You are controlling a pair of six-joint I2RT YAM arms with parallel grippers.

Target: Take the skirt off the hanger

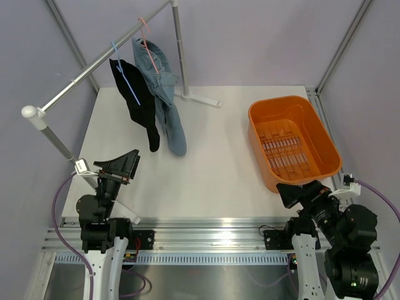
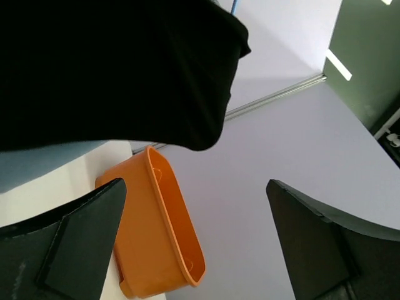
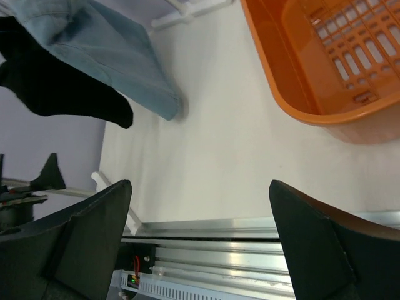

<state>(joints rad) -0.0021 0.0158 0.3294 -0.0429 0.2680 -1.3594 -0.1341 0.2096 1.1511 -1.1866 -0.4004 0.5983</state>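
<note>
Hanging ahead of and above the left fingers point(image 1: 119, 165), the black skirt point(image 1: 139, 105), which I take for the skirt rather than the denim garment point(image 1: 167, 100) just beside it, droops from its blue hanger point(image 1: 115, 49) on the rail point(image 1: 87, 69). Its long axis runs steeply down, with the hem end nearest those fingers. Seen from the left wrist, its dark cloth fills the space above the fingertips, apart from them. The right fingers point(image 1: 300, 194) sit well off to the other side, next to the orange basket point(image 1: 254, 132), so the left arm is nearer. Both pairs of fingers are spread wide, holding and touching nothing.
</note>
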